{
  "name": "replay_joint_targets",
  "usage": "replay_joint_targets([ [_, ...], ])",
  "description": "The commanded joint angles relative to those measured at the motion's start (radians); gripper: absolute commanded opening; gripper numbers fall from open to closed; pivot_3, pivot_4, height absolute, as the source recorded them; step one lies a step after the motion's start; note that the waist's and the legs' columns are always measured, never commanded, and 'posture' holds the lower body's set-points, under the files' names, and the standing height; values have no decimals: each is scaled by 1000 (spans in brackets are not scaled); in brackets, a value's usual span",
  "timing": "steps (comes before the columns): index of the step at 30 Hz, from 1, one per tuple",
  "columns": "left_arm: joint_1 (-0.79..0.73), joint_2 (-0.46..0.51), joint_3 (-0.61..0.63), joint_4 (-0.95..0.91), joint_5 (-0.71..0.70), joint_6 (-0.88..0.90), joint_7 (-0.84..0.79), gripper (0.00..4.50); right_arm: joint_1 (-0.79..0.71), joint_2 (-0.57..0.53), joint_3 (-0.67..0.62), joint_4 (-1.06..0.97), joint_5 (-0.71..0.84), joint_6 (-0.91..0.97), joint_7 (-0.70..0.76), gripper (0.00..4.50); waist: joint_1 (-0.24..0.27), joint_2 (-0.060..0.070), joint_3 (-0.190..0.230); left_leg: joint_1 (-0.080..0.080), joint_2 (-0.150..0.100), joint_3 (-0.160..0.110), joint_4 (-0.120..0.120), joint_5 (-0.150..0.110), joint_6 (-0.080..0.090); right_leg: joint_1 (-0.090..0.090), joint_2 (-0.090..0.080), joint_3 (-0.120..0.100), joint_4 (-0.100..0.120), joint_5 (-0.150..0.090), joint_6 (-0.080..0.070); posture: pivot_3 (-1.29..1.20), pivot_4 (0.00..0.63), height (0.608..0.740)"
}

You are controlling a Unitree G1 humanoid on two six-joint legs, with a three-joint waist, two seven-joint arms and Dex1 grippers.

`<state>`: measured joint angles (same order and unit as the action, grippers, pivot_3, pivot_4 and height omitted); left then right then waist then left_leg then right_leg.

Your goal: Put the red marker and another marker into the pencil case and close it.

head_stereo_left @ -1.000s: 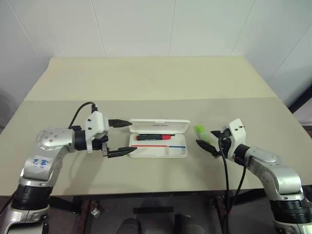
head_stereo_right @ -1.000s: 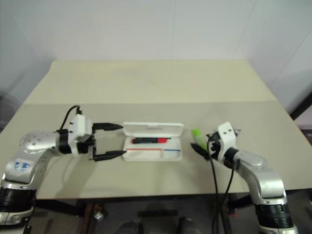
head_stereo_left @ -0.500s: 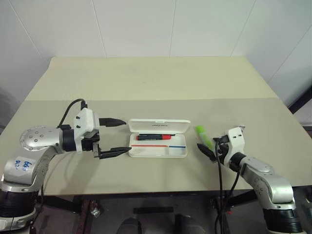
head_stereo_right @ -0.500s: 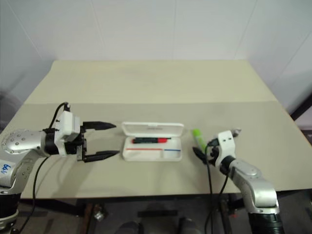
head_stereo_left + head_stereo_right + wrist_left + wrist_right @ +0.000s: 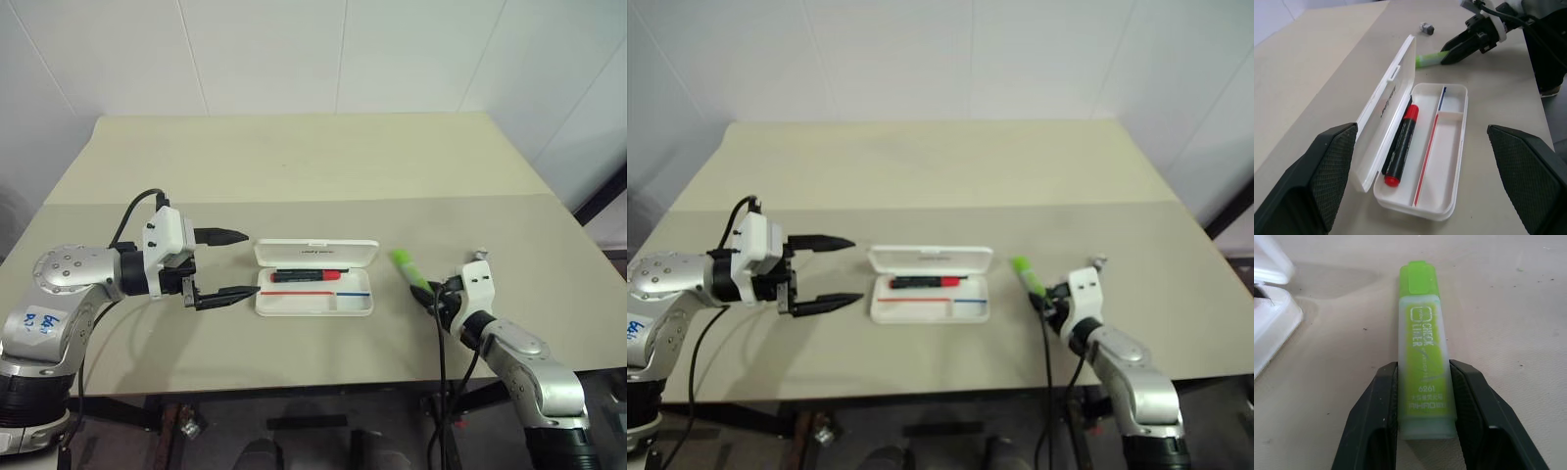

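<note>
The right gripper (image 5: 1422, 431) is pinching the green highlighter (image 5: 1424, 357) near its tail end at the case's (image 5: 315, 292) 3 o'clock, so it could pivot and slip when lifted; the left gripper (image 5: 233, 264) is hanging wide open.

Green highlighter (image 5: 1425, 377) barrel reads "CHECK LINER" and "6261"; pencil case (image 5: 1382, 105) lid lettering too small to read.

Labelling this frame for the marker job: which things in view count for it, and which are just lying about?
Job:
- red marker, lying in the open case
- pencil case, lid up
- green highlighter, on the table, right gripper closed around it
- left gripper, open beside the case

Lying about:
- small grey object on the table beyond the highlighter
</note>
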<state>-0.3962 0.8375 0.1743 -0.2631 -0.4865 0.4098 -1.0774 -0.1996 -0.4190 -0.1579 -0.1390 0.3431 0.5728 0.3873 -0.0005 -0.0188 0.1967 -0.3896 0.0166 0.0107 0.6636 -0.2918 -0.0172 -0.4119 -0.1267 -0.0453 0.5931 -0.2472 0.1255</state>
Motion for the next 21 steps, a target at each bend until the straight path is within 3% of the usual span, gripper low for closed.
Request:
replay_joint_targets([
  [1, -26, -4, -5, -13, -3, -23, 8, 4500, -77, -2, -56, 44, -12, -94, -20, 1462, -1, 0, 0, 0, 0, 0, 0, 0, 0, 0, 0, 0, 0, 0, 0, 0, 150, 740],
  [8, -19, -8, -6, 41, 16, -67, 3, 4500, -256, -51, -103, 180, 8, -236, 55, 1462, -5, 2, 1, 0, 0, 0, -2, 1, -1, -1, 0, 0, 1, 0, 0, 0, 150, 740],
  [14, 23, 0, 28, 98, 30, -126, 4, 4500, -417, -90, -73, 217, 47, -315, 223, 1462, -6, 4, 2, 0, 1, 1, -2, 0, -1, -1, 0, 0, 3, 0, 0, 0, 150, 740],
  [21, 98, 28, 81, 148, 41, -182, -4, 4500, -536, -123, 46, 123, 147, -213, 472, 1462, -6, 5, 3, 0, 2, 2, -4, 0, 0, -2, 1, 0, 2, 0, 0, 0, 150, 740],
])
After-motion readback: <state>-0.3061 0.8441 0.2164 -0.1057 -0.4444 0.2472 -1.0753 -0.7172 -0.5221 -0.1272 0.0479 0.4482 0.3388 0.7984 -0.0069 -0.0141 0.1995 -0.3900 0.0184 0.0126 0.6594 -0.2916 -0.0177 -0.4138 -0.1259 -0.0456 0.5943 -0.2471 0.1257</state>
